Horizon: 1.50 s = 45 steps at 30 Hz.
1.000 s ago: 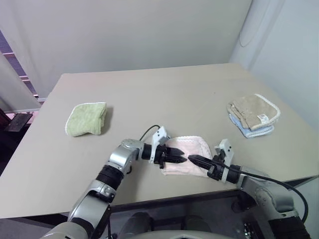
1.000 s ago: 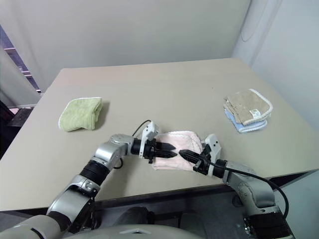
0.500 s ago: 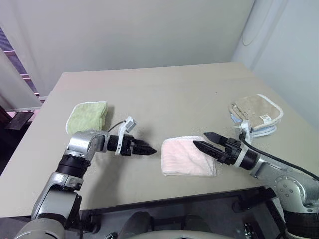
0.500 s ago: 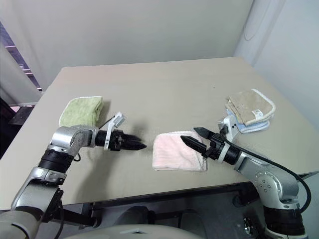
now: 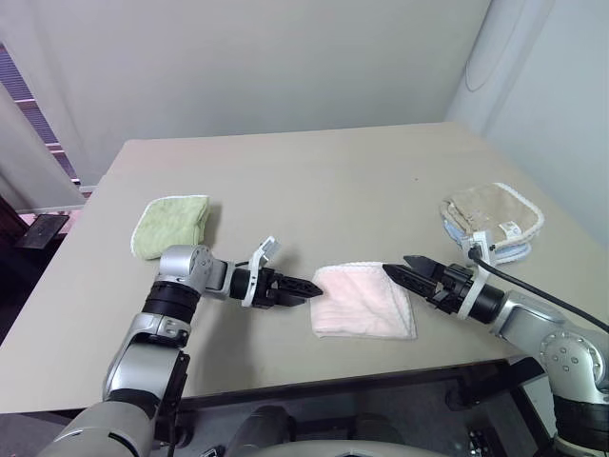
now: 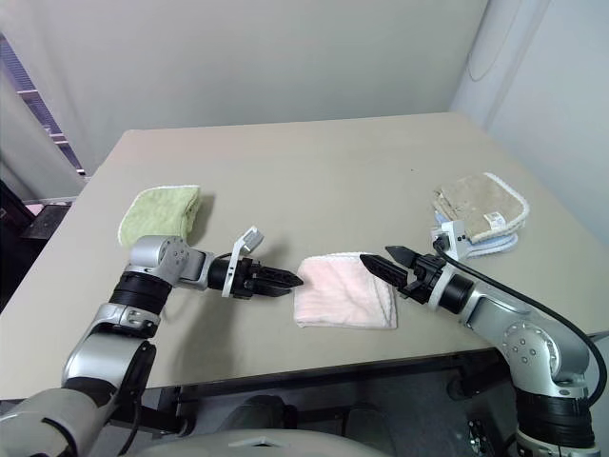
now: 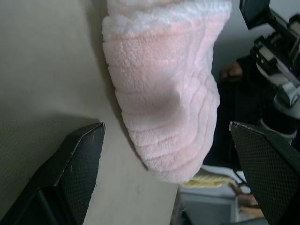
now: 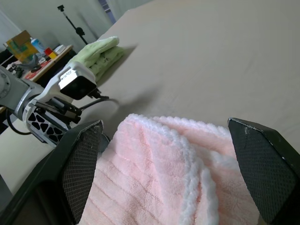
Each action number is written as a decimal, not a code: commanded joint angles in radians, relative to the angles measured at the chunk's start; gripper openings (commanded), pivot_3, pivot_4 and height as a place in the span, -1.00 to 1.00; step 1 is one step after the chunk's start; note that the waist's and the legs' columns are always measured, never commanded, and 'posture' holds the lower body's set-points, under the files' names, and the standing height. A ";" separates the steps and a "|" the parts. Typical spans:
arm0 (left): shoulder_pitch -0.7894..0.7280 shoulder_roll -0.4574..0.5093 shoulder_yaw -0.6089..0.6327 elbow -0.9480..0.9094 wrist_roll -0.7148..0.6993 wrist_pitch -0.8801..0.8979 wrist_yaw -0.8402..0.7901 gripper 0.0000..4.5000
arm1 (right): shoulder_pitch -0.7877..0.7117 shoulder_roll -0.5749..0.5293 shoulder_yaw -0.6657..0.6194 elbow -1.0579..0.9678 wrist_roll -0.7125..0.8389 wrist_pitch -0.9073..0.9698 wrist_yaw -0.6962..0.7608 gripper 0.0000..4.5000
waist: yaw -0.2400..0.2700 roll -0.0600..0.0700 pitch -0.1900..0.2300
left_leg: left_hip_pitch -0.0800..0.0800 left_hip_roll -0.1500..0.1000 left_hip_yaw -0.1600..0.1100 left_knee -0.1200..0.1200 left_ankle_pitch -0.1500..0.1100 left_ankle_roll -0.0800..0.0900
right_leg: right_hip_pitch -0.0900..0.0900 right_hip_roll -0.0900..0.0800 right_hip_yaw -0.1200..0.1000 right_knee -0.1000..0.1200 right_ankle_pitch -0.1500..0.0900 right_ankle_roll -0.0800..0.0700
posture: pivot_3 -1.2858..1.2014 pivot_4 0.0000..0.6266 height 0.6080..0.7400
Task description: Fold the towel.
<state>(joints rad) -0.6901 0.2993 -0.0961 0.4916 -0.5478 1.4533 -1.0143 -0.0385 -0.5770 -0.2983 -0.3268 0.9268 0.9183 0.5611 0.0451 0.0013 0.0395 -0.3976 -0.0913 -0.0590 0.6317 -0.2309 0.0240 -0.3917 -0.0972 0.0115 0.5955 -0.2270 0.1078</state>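
The towel (image 5: 364, 300) is pale pink terry with white edging and lies folded in a small rectangle near the table's front edge. My left gripper (image 5: 306, 286) hovers just off the towel's left edge, pointing at it, open with nothing between its fingers (image 7: 70, 178). My right gripper (image 5: 394, 266) stands over the towel's right rear corner, open and holding nothing. In the right wrist view the white trim of the towel (image 8: 164, 187) lies between the spread fingers (image 8: 262, 164).
A folded light-green cloth (image 5: 171, 226) lies at the left of the table (image 5: 304, 181). A beige cloth with white trim (image 5: 490, 214) sits on a blue one at the right. The table's front edge runs just below the towel.
Both grippers have opened and let go of the towel, which now lies folded. The left swung out to the left and came back beside the towel; the right rose and drew back to the right.
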 commanded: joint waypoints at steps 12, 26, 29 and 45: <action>-0.062 -0.274 0.113 0.192 -0.018 0.042 0.179 1.00 | 0.003 -0.006 -0.072 -0.021 0.013 -0.011 -0.050 0.98 | 0.049 0.001 -0.001 | -0.001 -0.005 0.000 0.000 -0.003 0.005 | 0.000 -0.004 -0.001 -0.001 -0.002 0.004 | 0.03 -1.00 1.00; -0.047 -0.294 0.140 0.144 -0.067 -0.026 0.141 -0.26 | 0.008 -0.006 -0.106 -0.003 -0.004 -0.039 -0.074 1.00 | 0.048 0.001 -0.001 | -0.011 -0.006 0.001 0.000 -0.003 0.005 | -0.007 -0.004 -0.001 0.001 -0.002 0.005 | 0.03 -1.00 1.00; -0.040 -0.291 0.139 0.130 -0.068 -0.029 0.139 -0.74 | 0.013 -0.003 -0.109 -0.004 -0.003 -0.044 -0.071 1.00 | 0.047 0.001 -0.001 | -0.011 -0.005 0.001 0.000 -0.003 0.005 | -0.008 -0.004 0.000 0.001 -0.002 0.005 | 0.03 -1.00 1.00; -0.153 -0.166 0.474 -0.122 -0.203 -0.116 0.323 -0.99 | -0.002 0.048 -0.088 0.047 -0.031 -0.130 -0.065 1.00 | 0.014 0.000 0.000 | -0.011 -0.002 0.001 0.000 -0.003 0.005 | -0.009 0.001 0.002 0.003 -0.001 0.004 | 0.03 -1.00 1.00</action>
<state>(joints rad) -0.8060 0.1270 0.3170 0.4157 -0.7095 1.3614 -0.7297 -0.0135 -0.5344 -0.3931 -0.2679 0.9024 0.8122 0.4926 0.0593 0.0014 0.0396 -0.4082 -0.0934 -0.0578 0.6319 -0.2335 0.0284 -0.4014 -0.0966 0.0138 0.5982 -0.2281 0.1120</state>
